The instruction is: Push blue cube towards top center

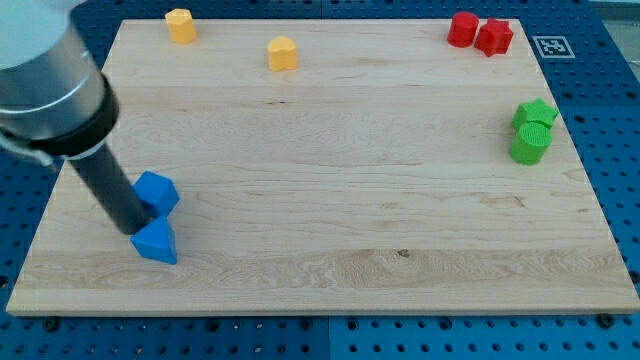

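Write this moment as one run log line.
my tip: touching blue cube, left side | blue triangular block: just below | push: not yet upward

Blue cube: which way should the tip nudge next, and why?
Probably a short push toward the view's upper right. My tip sits at the view's lower left of the blue cube, pressed between it and the blue triangular block, and the top centre of the board lies up and to the right. Starting here should leave the triangular block behind.
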### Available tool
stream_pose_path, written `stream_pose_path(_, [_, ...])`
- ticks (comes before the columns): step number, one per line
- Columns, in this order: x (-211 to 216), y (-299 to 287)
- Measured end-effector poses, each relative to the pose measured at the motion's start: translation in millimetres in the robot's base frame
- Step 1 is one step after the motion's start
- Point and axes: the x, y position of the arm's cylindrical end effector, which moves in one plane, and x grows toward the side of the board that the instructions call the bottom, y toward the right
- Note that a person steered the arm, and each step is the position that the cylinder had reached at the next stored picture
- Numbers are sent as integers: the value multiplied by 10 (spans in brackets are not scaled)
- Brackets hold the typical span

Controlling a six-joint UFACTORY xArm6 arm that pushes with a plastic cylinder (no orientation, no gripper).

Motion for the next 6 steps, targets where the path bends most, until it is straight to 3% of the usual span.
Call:
stream_pose_path(2, [-474,584])
stream_pose_path(3, [-326,681])
stream_pose_path(6, [-381,132])
